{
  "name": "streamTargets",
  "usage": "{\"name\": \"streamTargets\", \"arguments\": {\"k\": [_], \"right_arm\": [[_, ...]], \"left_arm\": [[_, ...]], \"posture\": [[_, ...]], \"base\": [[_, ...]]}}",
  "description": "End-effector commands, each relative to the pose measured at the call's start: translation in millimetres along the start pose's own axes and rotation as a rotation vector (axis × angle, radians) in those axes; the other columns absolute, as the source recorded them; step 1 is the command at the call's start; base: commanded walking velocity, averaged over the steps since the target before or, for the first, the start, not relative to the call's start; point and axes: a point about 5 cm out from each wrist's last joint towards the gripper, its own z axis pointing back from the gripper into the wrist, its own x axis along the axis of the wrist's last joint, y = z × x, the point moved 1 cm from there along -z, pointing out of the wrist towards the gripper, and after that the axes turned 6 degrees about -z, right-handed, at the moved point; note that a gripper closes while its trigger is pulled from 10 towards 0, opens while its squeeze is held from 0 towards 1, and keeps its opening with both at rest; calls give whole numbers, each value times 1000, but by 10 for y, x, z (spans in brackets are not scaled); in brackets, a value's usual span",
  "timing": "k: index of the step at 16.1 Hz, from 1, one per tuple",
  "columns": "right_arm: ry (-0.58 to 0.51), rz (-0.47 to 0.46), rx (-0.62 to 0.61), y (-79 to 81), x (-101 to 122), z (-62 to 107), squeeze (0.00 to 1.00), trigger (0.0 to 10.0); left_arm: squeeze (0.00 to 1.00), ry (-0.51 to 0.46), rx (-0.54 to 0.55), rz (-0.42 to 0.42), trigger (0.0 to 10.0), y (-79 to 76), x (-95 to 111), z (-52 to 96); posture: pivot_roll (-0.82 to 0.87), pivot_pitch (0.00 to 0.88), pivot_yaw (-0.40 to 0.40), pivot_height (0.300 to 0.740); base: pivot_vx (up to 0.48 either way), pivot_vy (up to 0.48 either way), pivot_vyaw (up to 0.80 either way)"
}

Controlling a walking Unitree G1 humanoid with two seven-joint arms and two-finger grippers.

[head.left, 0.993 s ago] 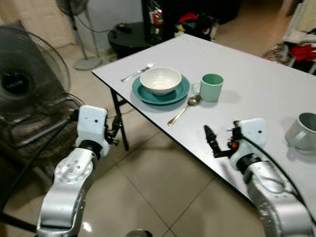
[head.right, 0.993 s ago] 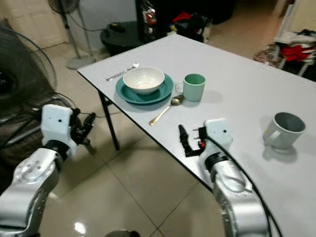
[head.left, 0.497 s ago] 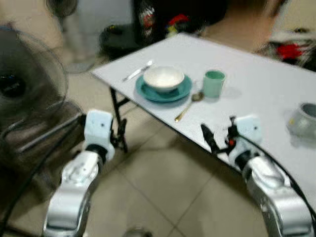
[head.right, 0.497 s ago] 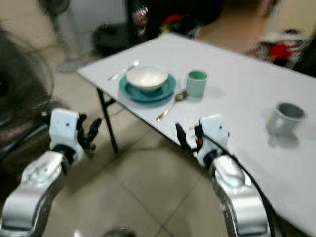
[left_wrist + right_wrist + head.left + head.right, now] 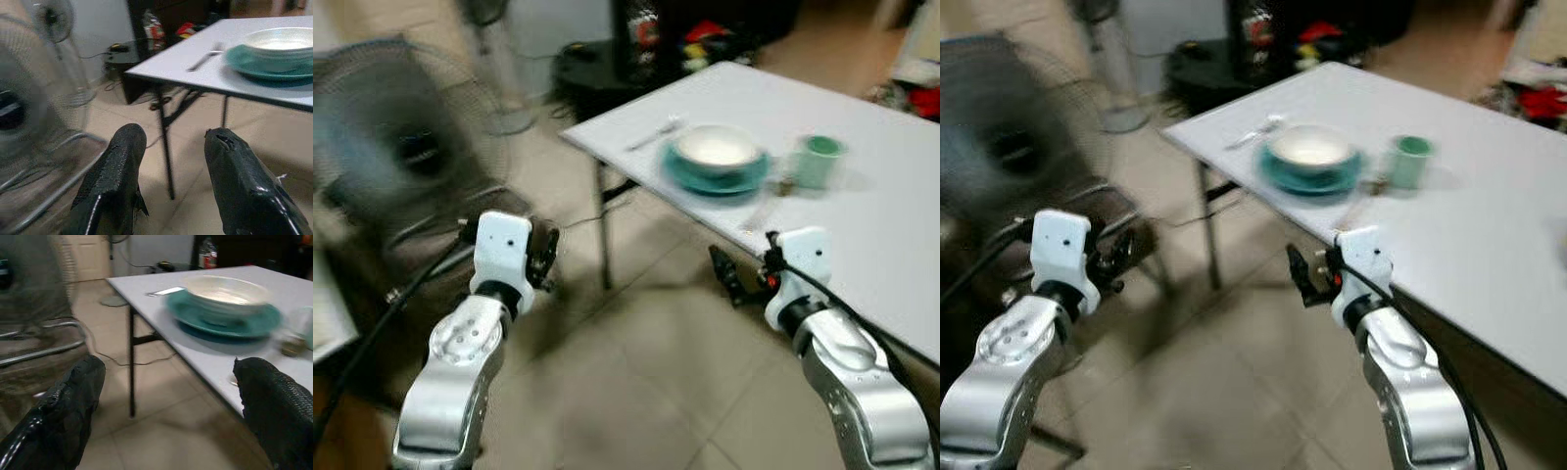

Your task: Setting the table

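Sitting near the corner of the white table (image 5: 862, 225), a white bowl (image 5: 716, 147) is resting on a teal plate (image 5: 717, 172), with a fork (image 5: 656, 132) lying just beside the plate toward the corner and a green mug (image 5: 816, 162) standing on the plate's other side (the head views are blurred). The right gripper (image 5: 166, 406) is hovering off the table's near edge over the tiled floor (image 5: 636, 392), fingers spread and holding nothing. The left gripper (image 5: 171, 171) is hanging well apart from the table, fingers likewise spread. A standing fan (image 5: 401, 157) is occupying the floor beside the left arm, and dark clutter (image 5: 656, 39) is lying beyond the table's far corner.
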Motion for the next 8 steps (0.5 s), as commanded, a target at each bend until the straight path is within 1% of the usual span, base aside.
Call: {"name": "streamTargets", "arguments": {"k": [1, 3, 5, 8], "right_arm": [[-25, -15, 44, 110, 56, -34, 0, 10000], [-29, -20, 40, 85, 66, -51, 0, 10000], [-27, -18, 51, 96, 60, -67, 0, 10000], [-30, -18, 62, 123, 61, -88, 0, 10000]], "left_arm": [[0, 25, 39, -18, 10000, 114, -53, 8], [0, 22, 36, -21, 10000, 93, -26, -1], [0, 22, 35, -24, 10000, 90, -19, 14], [0, 22, 47, -28, 10000, 133, -28, 8]], "posture": [[89, 0, 51, 740], [109, 0, 44, 740], [117, 0, 38, 740], [116, 0, 37, 740]], "base": [[0, 364, 800], [0, 364, 800], [0, 362, 800], [0, 364, 800]]}}
